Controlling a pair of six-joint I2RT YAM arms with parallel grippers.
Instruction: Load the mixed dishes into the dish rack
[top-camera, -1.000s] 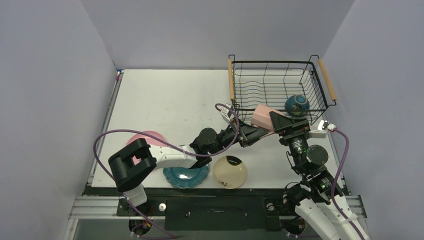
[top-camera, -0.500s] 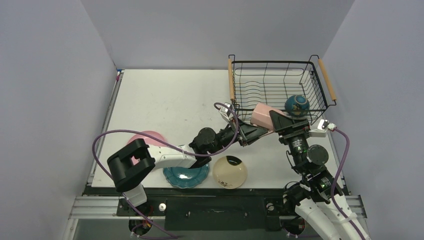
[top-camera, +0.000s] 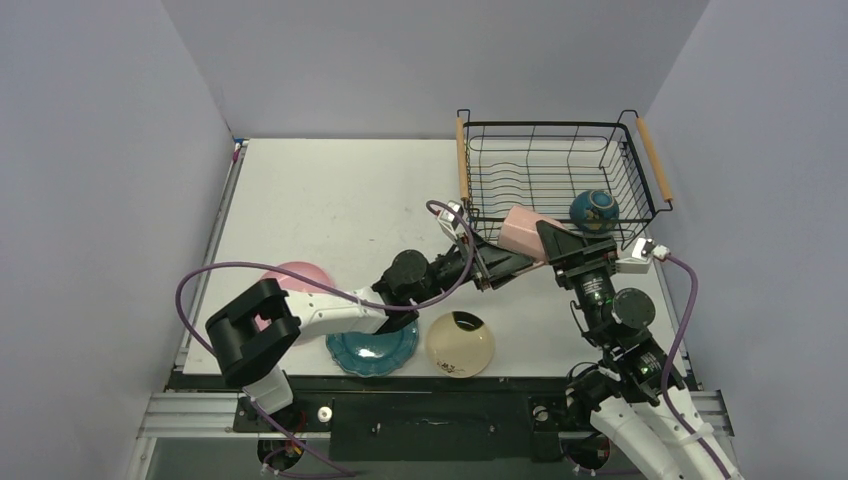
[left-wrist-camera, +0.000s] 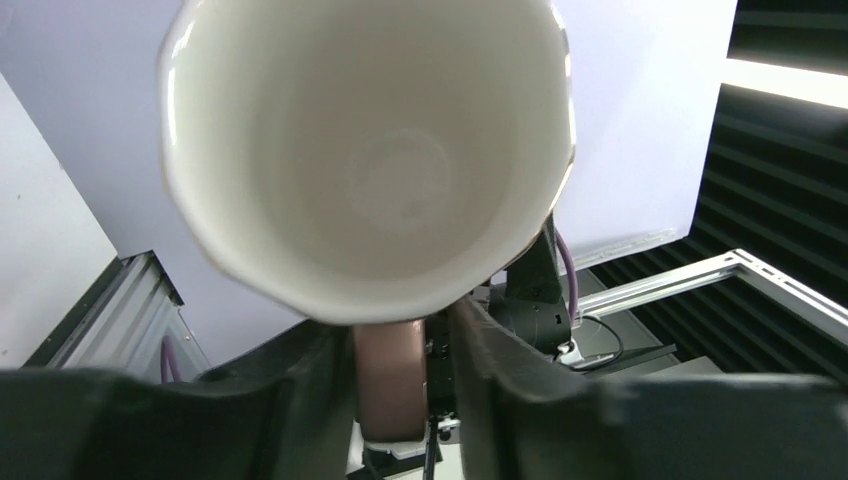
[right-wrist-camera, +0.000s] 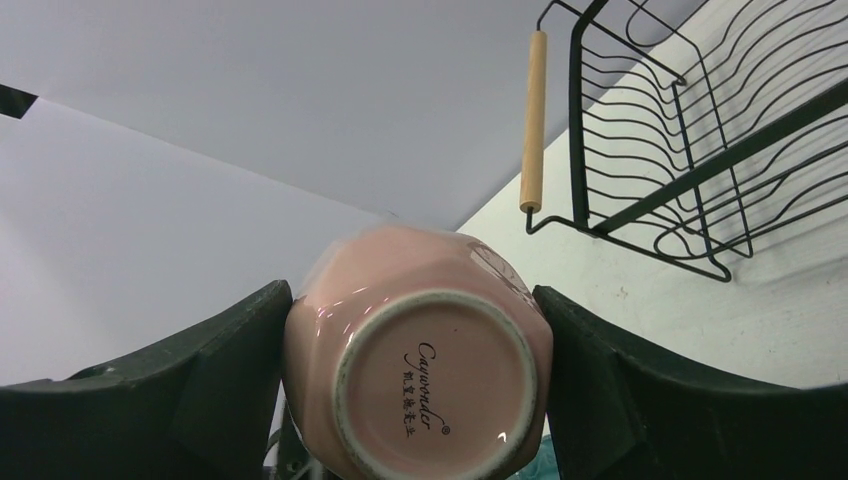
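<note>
Right wrist view: the right end effector (right-wrist-camera: 414, 296) is closed to the width of the pink cup (right-wrist-camera: 432, 385), its dark fingers (right-wrist-camera: 225, 355) pressed against opposite sides of the body. The cup's ringed, printed base faces this camera. Its long axis therefore runs straight away from the wrist, about level, with the mouth at the far end. Beyond it on the right the dish rack (right-wrist-camera: 574, 120) stands on the white table (right-wrist-camera: 760, 320), with one wooden handle (right-wrist-camera: 535, 120) at its end.

In the left wrist view the cup's pale mouth opens toward that camera. The left end effector (left-wrist-camera: 400, 335) has its fingers narrowly apart on either side of a shadowed pink part of the cup below the rim. A thin dark gap shows beside one finger, so I cannot tell whether it is clamping.

In the top external view the cup hangs in the air between the two end effectors. It lies on its side, mouth toward the left arm and base toward the right arm, at the left end of the rack's near wall.

The rack holds the dark-teal bowl (top-camera: 594, 210) in its near right corner. On the table near the front edge sit the cream shallow dish (top-camera: 460, 343) and, just beside it, the teal scalloped plate (top-camera: 372, 352). The pink round plate (top-camera: 298, 273) lies farther left, partly hidden by the left arm.
</note>
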